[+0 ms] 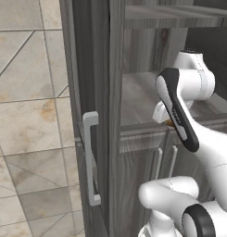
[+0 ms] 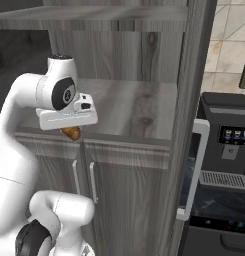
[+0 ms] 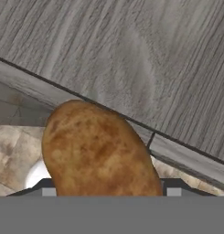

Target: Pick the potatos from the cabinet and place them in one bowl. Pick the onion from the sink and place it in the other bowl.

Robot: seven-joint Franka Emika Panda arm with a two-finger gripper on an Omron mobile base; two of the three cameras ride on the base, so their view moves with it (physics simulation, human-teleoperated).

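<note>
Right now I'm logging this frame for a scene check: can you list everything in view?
potato: one, orange-brown, in the claw at the shelf's front edge
cabinet: one, dark grey wood-grain, open, inner shelf bare around the arm
bar handles: pale grey, one on each open door, two on the lower doors
coffee machine: one, black, right of the cabinet
wall tiles: beige, left of the cabinet
arm: white, dark joints, reaching into the cabinet
claw: one, shut on the potato
</note>
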